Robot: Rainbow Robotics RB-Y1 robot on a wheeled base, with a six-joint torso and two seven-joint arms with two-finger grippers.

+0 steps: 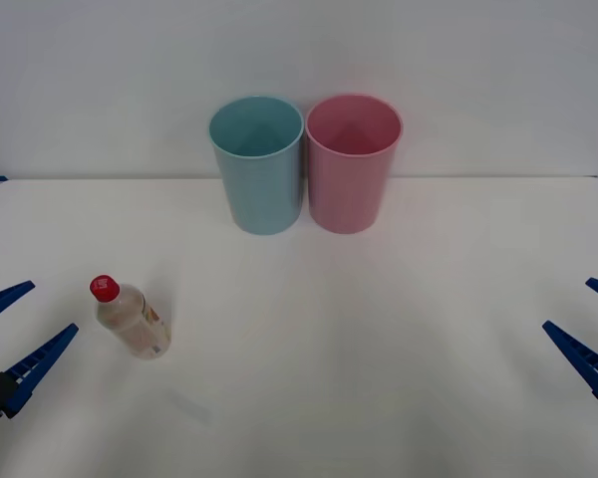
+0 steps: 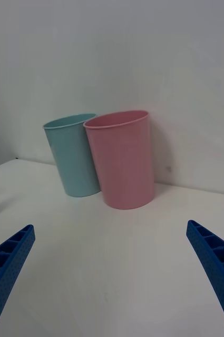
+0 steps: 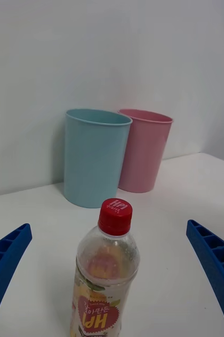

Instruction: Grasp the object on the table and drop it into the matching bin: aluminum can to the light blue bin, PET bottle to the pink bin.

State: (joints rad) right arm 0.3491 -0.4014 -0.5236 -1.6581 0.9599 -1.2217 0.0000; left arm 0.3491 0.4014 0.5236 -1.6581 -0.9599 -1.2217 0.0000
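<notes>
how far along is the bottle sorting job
Nothing is done yet: the small clear plastic bottle with red cap stands on the white table, ungrasped. The left gripper is open beside it; the right gripper waits open at the far side. Left: grasp it and drop it into the tall pink plastic bin.

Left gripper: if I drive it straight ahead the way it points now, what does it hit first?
The PET bottle, most likely. It stands upright between the open left gripper fingers, with the light blue bin farther behind; exact depth is unclear.
</notes>
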